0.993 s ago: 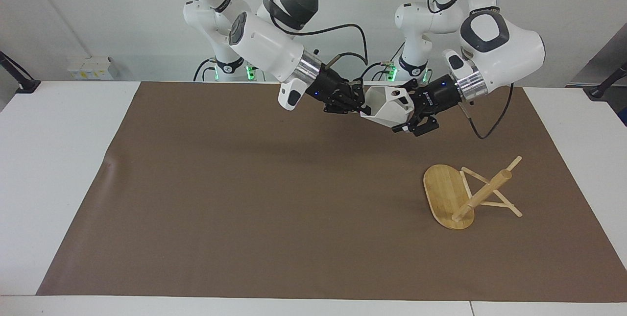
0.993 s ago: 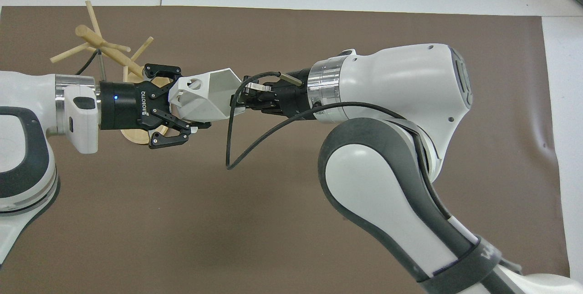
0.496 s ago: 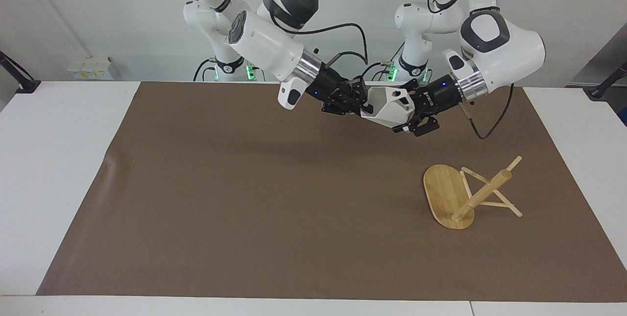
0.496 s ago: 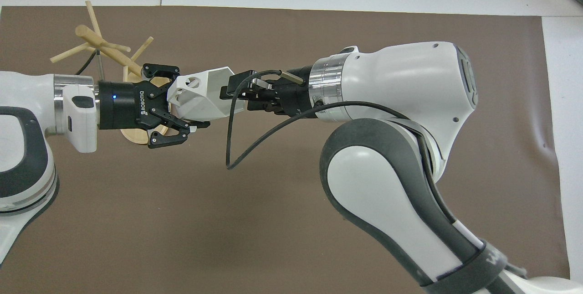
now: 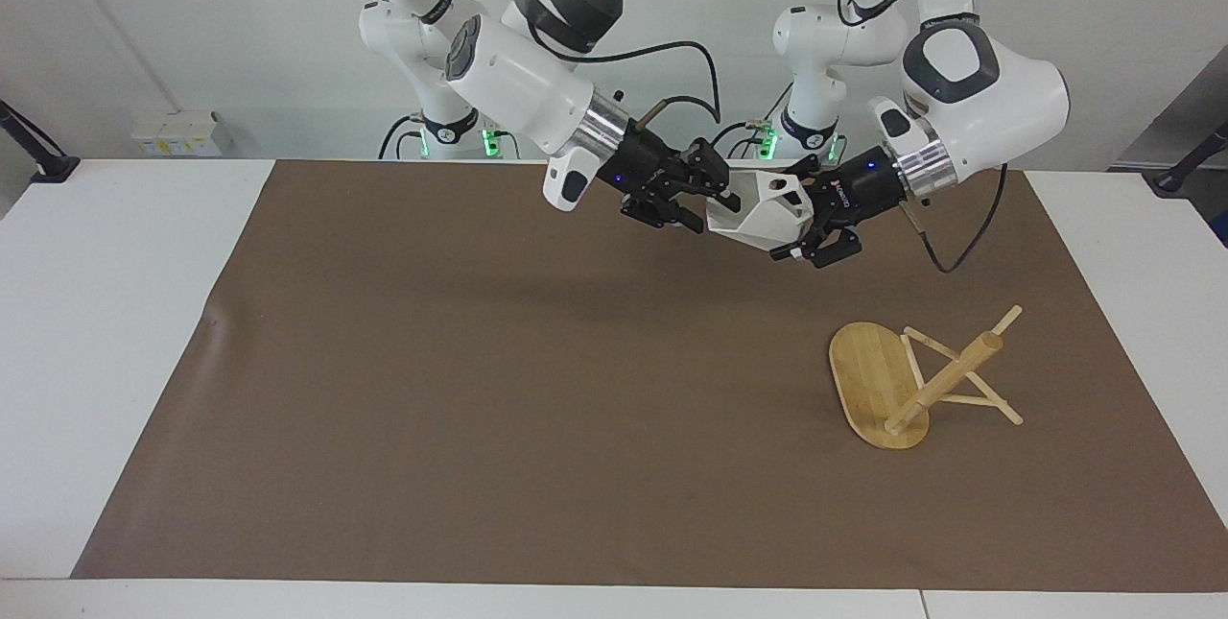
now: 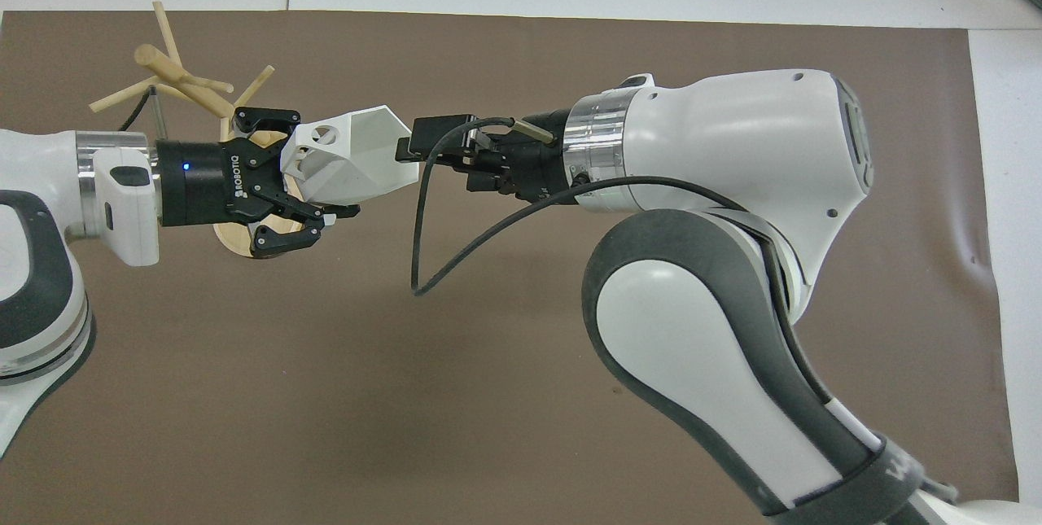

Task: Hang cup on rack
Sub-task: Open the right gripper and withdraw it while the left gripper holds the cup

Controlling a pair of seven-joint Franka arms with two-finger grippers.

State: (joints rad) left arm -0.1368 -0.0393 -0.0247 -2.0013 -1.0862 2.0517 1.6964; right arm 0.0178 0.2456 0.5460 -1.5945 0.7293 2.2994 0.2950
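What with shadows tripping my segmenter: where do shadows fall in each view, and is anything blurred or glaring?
Facing view: a soft, broad shadow lies on the brown mat under the raised cup; the rack casts only a faint one; nothing blurred. Overhead view: the cup's facets are bright but keep their edges; the right arm's shell looms large.

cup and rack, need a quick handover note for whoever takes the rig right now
Left gripper: shut on the cup, held in the air at its handle end, over the brown mat.
Right gripper: fingers open at the cup's rim end, no grip on it.
Rack: standing on the mat toward the left arm's end, post upright, nothing on its pegs.
Done: handover to the left arm.
Left: hang the cup on a peg.
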